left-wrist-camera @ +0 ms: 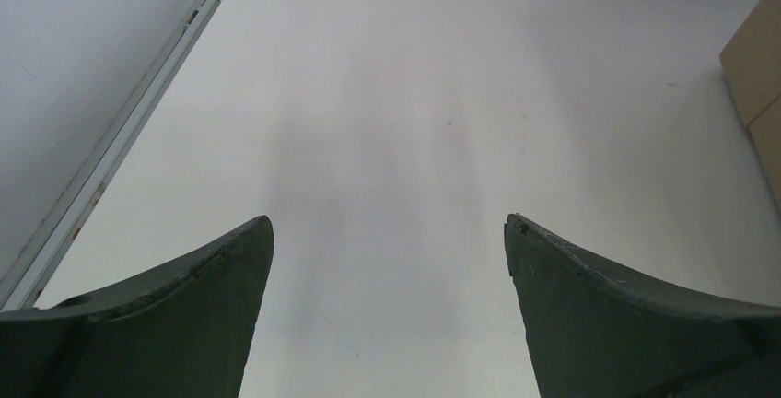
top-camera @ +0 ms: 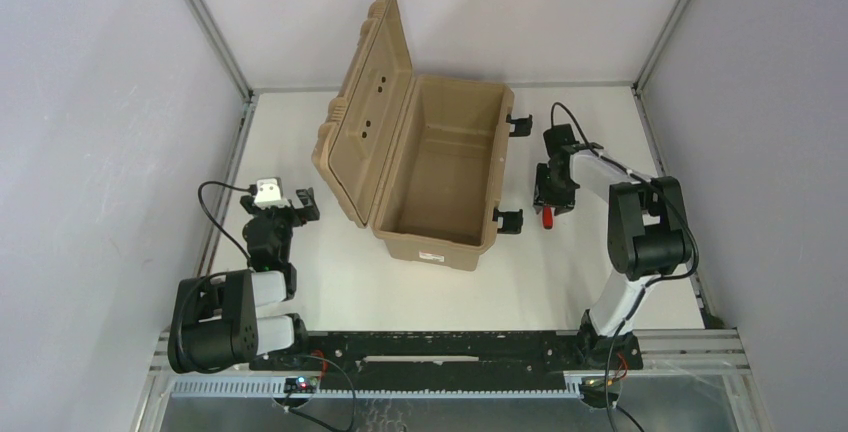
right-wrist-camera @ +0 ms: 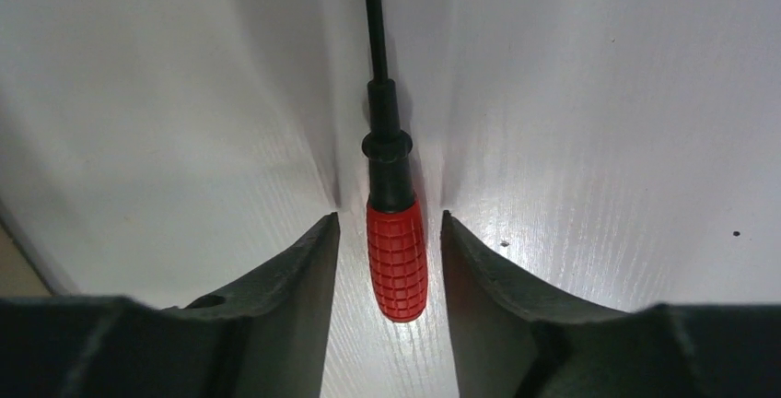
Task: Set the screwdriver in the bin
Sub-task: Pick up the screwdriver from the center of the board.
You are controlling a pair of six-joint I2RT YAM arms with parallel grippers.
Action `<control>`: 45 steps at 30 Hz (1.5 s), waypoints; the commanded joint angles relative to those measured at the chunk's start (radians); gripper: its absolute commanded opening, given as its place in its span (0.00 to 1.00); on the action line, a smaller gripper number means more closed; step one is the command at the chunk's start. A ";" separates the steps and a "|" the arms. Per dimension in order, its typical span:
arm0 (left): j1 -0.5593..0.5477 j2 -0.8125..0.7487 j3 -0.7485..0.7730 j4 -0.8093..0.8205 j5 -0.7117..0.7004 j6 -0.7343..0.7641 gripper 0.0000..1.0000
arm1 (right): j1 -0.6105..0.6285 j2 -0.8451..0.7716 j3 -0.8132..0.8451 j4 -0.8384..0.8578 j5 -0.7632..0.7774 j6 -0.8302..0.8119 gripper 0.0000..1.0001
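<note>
The screwdriver (right-wrist-camera: 397,260) lies flat on the white table, its red handle toward me and its thin black shaft (right-wrist-camera: 372,11) pointing away. My right gripper (right-wrist-camera: 390,218) is open and low over the table. Its fingers straddle the red handle with a small gap on each side. From above, the red handle (top-camera: 548,218) shows just below the right gripper (top-camera: 552,194), right of the bin. The tan bin (top-camera: 432,247) stands mid-table with its ribbed lid (top-camera: 365,102) swung open to the left and nothing visible inside. My left gripper (top-camera: 295,202) is open and empty, left of the bin.
Black latches (top-camera: 510,220) stick out of the bin's right side near the right gripper. The bin's tan corner (left-wrist-camera: 760,76) shows at the right edge of the left wrist view. Metal frame rails (top-camera: 225,182) and grey walls border the table on both sides.
</note>
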 commanded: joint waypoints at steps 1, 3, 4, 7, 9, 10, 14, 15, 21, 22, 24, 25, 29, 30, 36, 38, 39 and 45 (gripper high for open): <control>-0.005 -0.013 0.039 0.034 -0.007 0.000 1.00 | 0.004 0.015 -0.002 0.027 0.040 0.016 0.49; -0.006 -0.013 0.039 0.034 -0.006 0.000 1.00 | 0.005 0.022 -0.004 0.026 0.052 0.014 0.43; -0.006 -0.013 0.038 0.033 -0.006 0.000 1.00 | 0.006 0.025 -0.005 0.027 0.055 0.014 0.41; -0.005 -0.013 0.038 0.033 -0.006 0.000 1.00 | 0.007 0.033 -0.004 0.027 0.060 0.013 0.33; -0.005 -0.014 0.038 0.033 -0.006 0.000 1.00 | 0.007 0.034 -0.004 0.027 0.061 0.014 0.29; -0.006 -0.013 0.038 0.033 -0.006 -0.001 1.00 | 0.007 0.034 -0.003 0.028 0.061 0.014 0.26; -0.006 -0.013 0.039 0.034 -0.006 -0.001 1.00 | 0.006 0.022 -0.002 0.025 0.060 0.010 0.20; -0.006 -0.013 0.038 0.033 -0.006 -0.001 1.00 | 0.006 0.016 -0.003 0.023 0.057 0.007 0.19; -0.005 -0.014 0.038 0.034 -0.006 -0.001 1.00 | -0.021 -0.046 -0.003 0.010 0.029 0.003 0.09; -0.005 -0.013 0.038 0.033 -0.006 -0.001 1.00 | -0.026 -0.057 -0.003 0.008 0.023 0.003 0.09; -0.005 -0.013 0.038 0.033 -0.006 0.000 1.00 | -0.037 -0.082 -0.004 0.003 0.010 0.003 0.07; -0.005 -0.013 0.038 0.032 -0.006 -0.001 1.00 | -0.042 -0.093 -0.005 0.002 0.001 0.003 0.06; -0.006 -0.013 0.039 0.033 -0.006 0.000 1.00 | -0.058 -0.143 -0.003 -0.002 -0.027 0.005 0.02; -0.005 -0.013 0.039 0.033 -0.006 0.000 1.00 | -0.061 -0.155 -0.002 -0.002 -0.037 0.006 0.02; -0.006 -0.014 0.039 0.033 -0.006 -0.001 1.00 | -0.094 -0.240 -0.002 -0.010 -0.116 0.008 0.00; -0.005 -0.013 0.039 0.034 -0.006 0.000 1.00 | -0.111 -0.272 -0.001 -0.015 -0.149 0.008 0.00; -0.005 -0.013 0.039 0.033 -0.006 -0.001 1.00 | -0.119 -0.294 0.002 -0.021 -0.173 0.008 0.00; -0.005 -0.013 0.039 0.034 -0.006 -0.001 1.00 | -0.152 -0.392 0.031 -0.031 -0.318 0.014 0.00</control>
